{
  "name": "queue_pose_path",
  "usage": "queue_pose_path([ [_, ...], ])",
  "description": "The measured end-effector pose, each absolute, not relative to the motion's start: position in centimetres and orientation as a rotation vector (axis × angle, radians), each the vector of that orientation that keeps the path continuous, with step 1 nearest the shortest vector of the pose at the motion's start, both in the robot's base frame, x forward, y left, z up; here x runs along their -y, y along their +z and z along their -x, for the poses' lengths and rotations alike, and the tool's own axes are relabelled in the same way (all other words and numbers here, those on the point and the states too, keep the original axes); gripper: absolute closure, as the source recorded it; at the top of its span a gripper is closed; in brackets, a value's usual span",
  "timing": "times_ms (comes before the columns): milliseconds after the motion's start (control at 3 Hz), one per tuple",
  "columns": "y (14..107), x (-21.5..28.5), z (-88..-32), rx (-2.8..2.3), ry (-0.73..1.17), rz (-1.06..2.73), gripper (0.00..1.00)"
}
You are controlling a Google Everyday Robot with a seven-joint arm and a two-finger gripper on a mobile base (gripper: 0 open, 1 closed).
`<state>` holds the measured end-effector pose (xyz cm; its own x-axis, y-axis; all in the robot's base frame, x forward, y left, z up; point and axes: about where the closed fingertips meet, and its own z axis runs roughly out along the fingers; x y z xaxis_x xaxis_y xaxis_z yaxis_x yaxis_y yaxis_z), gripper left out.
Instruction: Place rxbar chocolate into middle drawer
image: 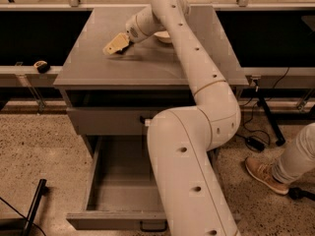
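My gripper [116, 44] is low over the left part of the grey cabinet top [98, 68], pointing left and down. A small dark patch lies right under its tip; I cannot tell whether that is the rxbar chocolate or shadow, and no black bar shows anywhere else. The middle drawer [118, 191] is pulled out wide below, its deep grey inside bare, with a small dark handle at its front edge. My arm crosses in front of its right half. A round white bowl [161, 36] stands behind the arm on the top.
The shut drawer [103, 122] above the open one has a white tag at its handle. A person's leg and tan shoe [266, 175] stand at the right, next to floor cables. A small dark object [41, 66] sits on the left rail. A black pole [32, 206] leans at bottom left.
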<state>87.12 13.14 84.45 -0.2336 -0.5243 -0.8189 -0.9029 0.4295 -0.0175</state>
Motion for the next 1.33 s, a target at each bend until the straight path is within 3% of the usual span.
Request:
queue_pose_path([
  [1000,83.61,-13.33,-86.78,-1.893,0.654,1.224,0.89],
  [1333,83.74,-12.97,-86.71,-1.882,0.662,1.226,1.0],
])
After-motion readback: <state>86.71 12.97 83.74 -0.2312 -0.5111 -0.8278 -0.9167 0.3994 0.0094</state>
